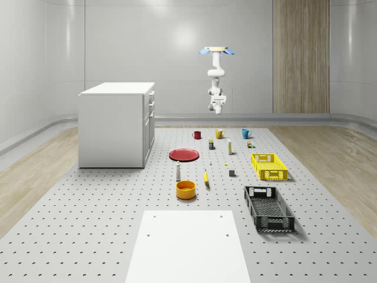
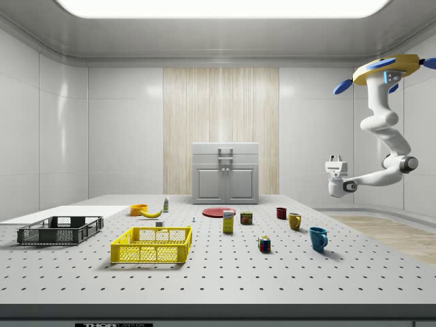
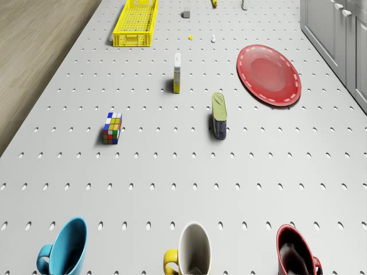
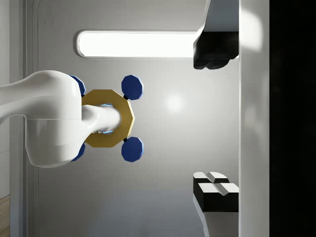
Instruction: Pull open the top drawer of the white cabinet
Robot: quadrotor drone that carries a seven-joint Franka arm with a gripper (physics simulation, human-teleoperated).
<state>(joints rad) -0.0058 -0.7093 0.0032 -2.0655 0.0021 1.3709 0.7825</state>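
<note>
Nothing is done yet as I judge it: the top drawer (image 1: 151, 96) of the cabinet (image 1: 115, 125) sits flush, and my drone (image 1: 216, 51) hovers well apart from it over the surface's (image 1: 88, 224) far edge, above the mugs (image 1: 219, 134). My tool (image 2: 334, 162) points upward, fingers (image 4: 216, 190) spread and empty. The whole approach remains; the plate (image 1: 184, 154) lies low before the cabinet, no real obstacle.

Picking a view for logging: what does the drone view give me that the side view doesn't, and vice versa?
Drone view alone: a look down into the three mugs, blue, yellow and red.

Side view alone: the drone hovering high at that view's right, the gripper pointing up, the cabinet's top drawer shut, and the black crate.

Both: red plate, yellow crate, Rubik's cube.
</note>
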